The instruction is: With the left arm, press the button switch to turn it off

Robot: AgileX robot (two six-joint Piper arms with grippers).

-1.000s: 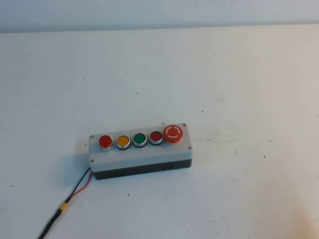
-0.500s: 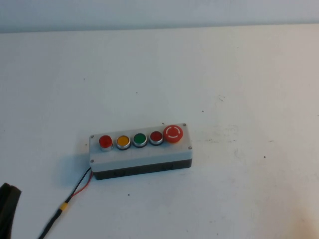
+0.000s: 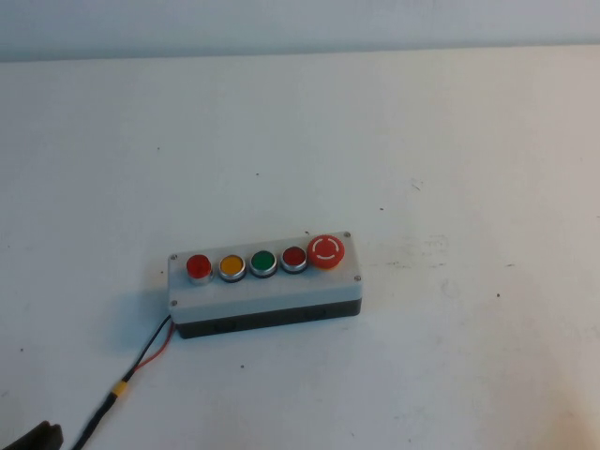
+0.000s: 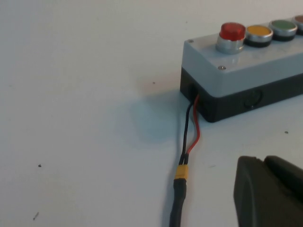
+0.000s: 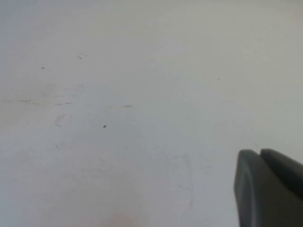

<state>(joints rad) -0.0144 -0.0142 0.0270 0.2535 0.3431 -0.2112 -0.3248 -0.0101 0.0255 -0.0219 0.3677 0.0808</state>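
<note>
The button switch (image 3: 198, 267) is a small bright-red pushbutton with a silver ring, at the left end of the grey five-button box (image 3: 265, 292), next to the yellow button (image 3: 232, 266). It also shows in the left wrist view (image 4: 232, 32), raised above the box lid. My left gripper (image 3: 37, 437) is only a black tip at the bottom left edge, well short of the box and near its cable. In the left wrist view its fingers (image 4: 262, 160) lie together, holding nothing. My right gripper (image 5: 259, 152) is shut and empty over bare table, outside the high view.
The box also carries a green button (image 3: 262, 262), a darker red button (image 3: 293, 257) and a big red mushroom button (image 3: 326, 250). A black and red cable (image 3: 141, 361) with a yellow band runs from the box's left end toward the front left edge.
The left arm was out of the high view, then showed as a black shape at the left edge; now only a small tip shows at the bottom left. The box has not moved.
</note>
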